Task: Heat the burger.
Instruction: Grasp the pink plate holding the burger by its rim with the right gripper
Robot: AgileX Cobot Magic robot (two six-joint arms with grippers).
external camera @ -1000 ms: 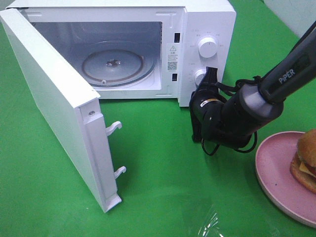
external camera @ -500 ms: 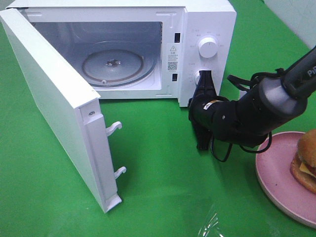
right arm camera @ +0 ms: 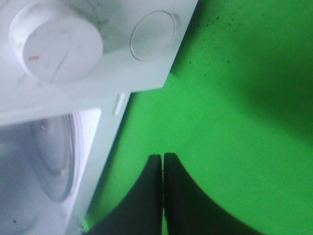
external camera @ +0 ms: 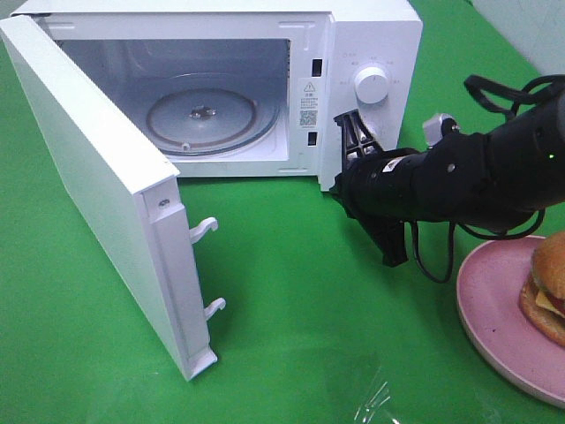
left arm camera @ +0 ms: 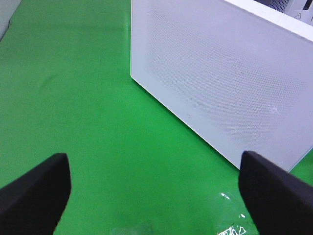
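Observation:
The burger sits on a pink plate at the right edge of the exterior view, partly cut off. The white microwave stands with its door swung wide to the left, and its glass turntable is bare. My right gripper is shut and empty in front of the control panel, left of the plate and apart from the burger. In the right wrist view the right gripper points at the green mat beside the panel. My left gripper is open, facing the door's outer side.
A green mat covers the table. Two knobs are on the panel: the upper one and the lower one, with a round button beside it. Door latches stick out from the door's edge. A clear plastic scrap lies near the front.
The right arm has risen higher and rolled its wrist. Its shut gripper is still in front of the lower knob. The door, plate and burger have not moved.

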